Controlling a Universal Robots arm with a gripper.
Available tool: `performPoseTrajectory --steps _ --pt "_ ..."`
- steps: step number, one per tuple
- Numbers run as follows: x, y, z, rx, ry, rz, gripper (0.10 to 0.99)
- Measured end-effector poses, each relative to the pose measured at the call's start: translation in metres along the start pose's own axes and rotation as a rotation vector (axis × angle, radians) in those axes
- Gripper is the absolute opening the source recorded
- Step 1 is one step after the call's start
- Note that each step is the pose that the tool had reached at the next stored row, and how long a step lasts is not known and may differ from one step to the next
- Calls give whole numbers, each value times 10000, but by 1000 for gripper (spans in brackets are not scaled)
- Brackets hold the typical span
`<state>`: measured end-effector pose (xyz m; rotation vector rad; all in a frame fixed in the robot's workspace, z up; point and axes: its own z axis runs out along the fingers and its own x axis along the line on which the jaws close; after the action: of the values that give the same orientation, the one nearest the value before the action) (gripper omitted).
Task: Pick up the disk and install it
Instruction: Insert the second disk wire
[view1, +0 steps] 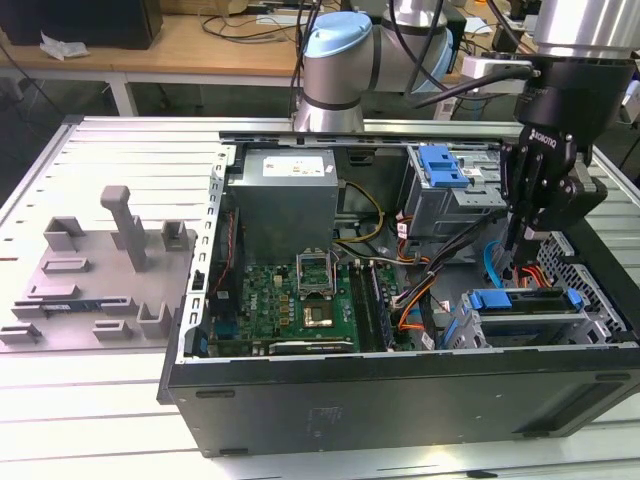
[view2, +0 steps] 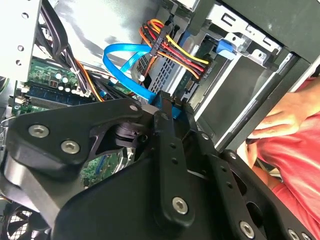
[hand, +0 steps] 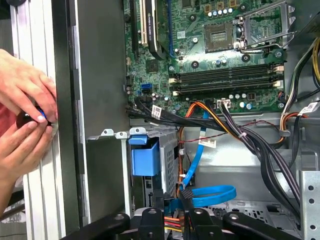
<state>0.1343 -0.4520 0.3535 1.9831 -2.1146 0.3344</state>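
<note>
End effector inside case, grip unclear; disk seated; labels unreadable.

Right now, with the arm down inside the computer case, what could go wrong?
The end effector hangs among loose cables: the blue cable and the red-and-yellow wire bundle lie close ahead, so it could snag or tug one. A person's hands are out beyond the case's edge, away from the arm; a wide sideways move might strike them. The disk sits in its bay just below, where a descent could press on it.
</note>
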Motion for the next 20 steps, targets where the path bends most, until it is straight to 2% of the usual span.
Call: performPoseTrajectory --steps 7,8,16,17,20 --pt "-3 0 0 -2 -24 1 247" --pt "-3 0 -1 -2 -34 0 161" --pt "-2 -2 -1 -4 -46 0 161" --pt "2 -2 -1 -5 -67 0 161" --pt "27 -4 4 -19 -294 -2 161"
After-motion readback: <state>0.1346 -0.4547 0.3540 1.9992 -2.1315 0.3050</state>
